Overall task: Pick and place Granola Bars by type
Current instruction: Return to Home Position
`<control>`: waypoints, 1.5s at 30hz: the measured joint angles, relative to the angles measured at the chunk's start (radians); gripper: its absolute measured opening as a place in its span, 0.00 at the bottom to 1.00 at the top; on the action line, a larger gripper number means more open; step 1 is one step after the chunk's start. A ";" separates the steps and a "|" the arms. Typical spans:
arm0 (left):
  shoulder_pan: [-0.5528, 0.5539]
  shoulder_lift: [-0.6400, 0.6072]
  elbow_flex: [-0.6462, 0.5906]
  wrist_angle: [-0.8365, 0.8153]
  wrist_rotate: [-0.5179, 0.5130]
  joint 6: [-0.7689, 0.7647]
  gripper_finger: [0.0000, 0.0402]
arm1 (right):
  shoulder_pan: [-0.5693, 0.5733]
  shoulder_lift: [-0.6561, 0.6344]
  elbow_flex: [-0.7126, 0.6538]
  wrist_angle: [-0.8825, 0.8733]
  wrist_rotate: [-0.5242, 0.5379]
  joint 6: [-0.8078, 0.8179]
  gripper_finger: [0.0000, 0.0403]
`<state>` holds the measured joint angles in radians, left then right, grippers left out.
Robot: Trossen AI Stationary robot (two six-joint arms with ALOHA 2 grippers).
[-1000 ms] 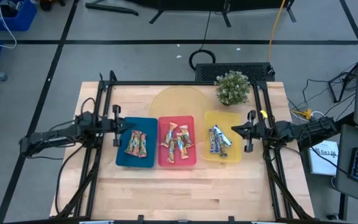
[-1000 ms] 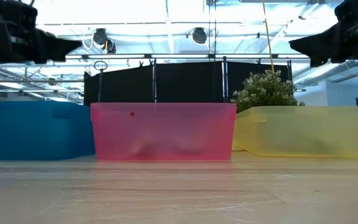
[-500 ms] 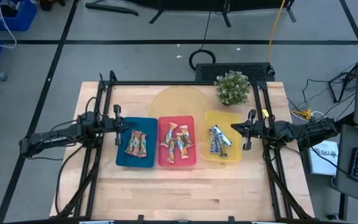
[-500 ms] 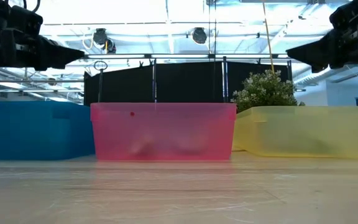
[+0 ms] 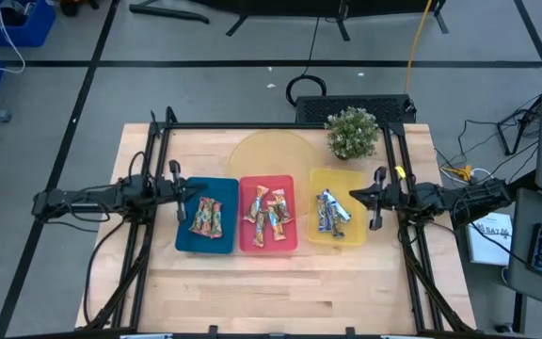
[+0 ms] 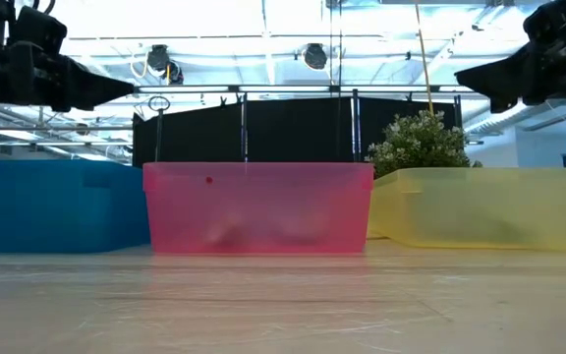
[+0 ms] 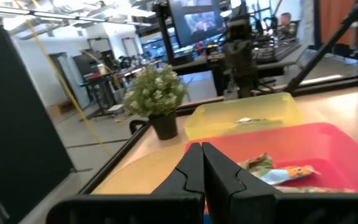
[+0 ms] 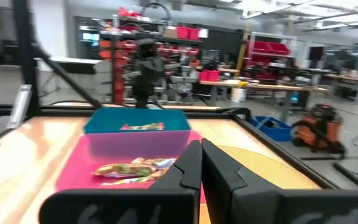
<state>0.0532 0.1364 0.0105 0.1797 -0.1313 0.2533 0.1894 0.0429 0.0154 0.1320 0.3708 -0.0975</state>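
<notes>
Three trays stand side by side mid-table. The blue tray (image 5: 184,231) holds red-green Granola Bars (image 5: 205,217). In the red tray (image 5: 290,240) lie orange-gold bars (image 5: 266,212). Blue-silver bars (image 5: 330,212) lie in the yellow tray (image 5: 351,231). All bars lie flat on the tray floors. My left gripper (image 5: 199,191) hangs shut and level over the blue tray's far left corner, pointing at the other arm. My right gripper (image 5: 351,196) hangs shut and level over the yellow tray's right side, pointing left. Neither holds anything.
A potted plant (image 5: 352,132) stands at the far right of the table, with a pale round disc (image 5: 271,155) beside it behind the trays. Black frame rails (image 5: 153,151) run along the table's left and right sides. Bare wood (image 5: 271,292) lies in front of the trays.
My left arm has swung about its base, so its shut gripper now points more squarely across the table and has dipped slightly. The bars and trays have not moved.
</notes>
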 joint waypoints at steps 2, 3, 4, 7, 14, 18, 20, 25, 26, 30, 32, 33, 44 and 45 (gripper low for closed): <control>-0.009 0.000 0.000 0.007 -0.026 0.000 0.00 | 0.000 0.000 0.000 0.000 -0.034 0.000 0.00; -0.010 0.000 0.000 0.011 -0.026 -0.002 0.00 | 0.000 0.000 0.000 0.000 -0.053 0.000 0.00; -0.010 0.000 0.000 0.011 -0.022 -0.007 0.00 | 0.000 0.000 0.000 0.000 -0.067 0.000 0.00; -0.010 0.000 0.000 0.003 -0.008 -0.025 0.02 | 0.000 0.000 0.000 -0.001 -0.085 0.000 0.00; -0.010 0.000 0.000 -0.027 0.000 -0.149 0.04 | 0.000 0.000 0.000 -0.001 -0.085 0.000 0.00; -0.010 0.000 0.000 -0.027 -0.001 -0.177 0.02 | 0.000 0.001 0.000 -0.001 -0.085 0.004 0.00; -0.010 0.000 0.000 -0.027 -0.001 -0.177 0.02 | 0.000 0.001 0.000 -0.001 -0.085 0.007 0.00; -0.010 0.000 0.000 -0.027 -0.001 -0.177 0.04 | 0.000 0.001 0.000 -0.001 -0.085 0.007 0.00; -0.010 0.000 0.000 -0.027 -0.001 -0.177 0.05 | 0.000 0.001 0.000 -0.001 -0.085 0.007 0.00; -0.010 0.000 0.000 -0.027 -0.001 -0.177 0.06 | 0.000 0.001 0.000 -0.001 -0.085 0.007 0.00; -0.010 0.000 0.000 -0.027 -0.001 -0.177 0.06 | 0.000 0.001 0.000 -0.001 -0.085 0.007 0.00; -0.010 0.000 0.000 -0.027 -0.001 -0.177 0.06 | 0.000 0.001 0.000 -0.001 -0.085 0.007 0.00; -0.010 0.000 0.000 -0.027 -0.001 -0.177 0.06 | 0.000 0.001 0.000 -0.001 -0.085 0.007 0.00; -0.010 0.000 0.000 -0.027 -0.001 -0.177 0.06 | 0.000 0.001 0.000 -0.001 -0.085 0.007 0.00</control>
<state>0.0433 0.1364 0.0105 0.1532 -0.1322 0.0765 0.1898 0.0437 0.0151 0.1307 0.2855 -0.0906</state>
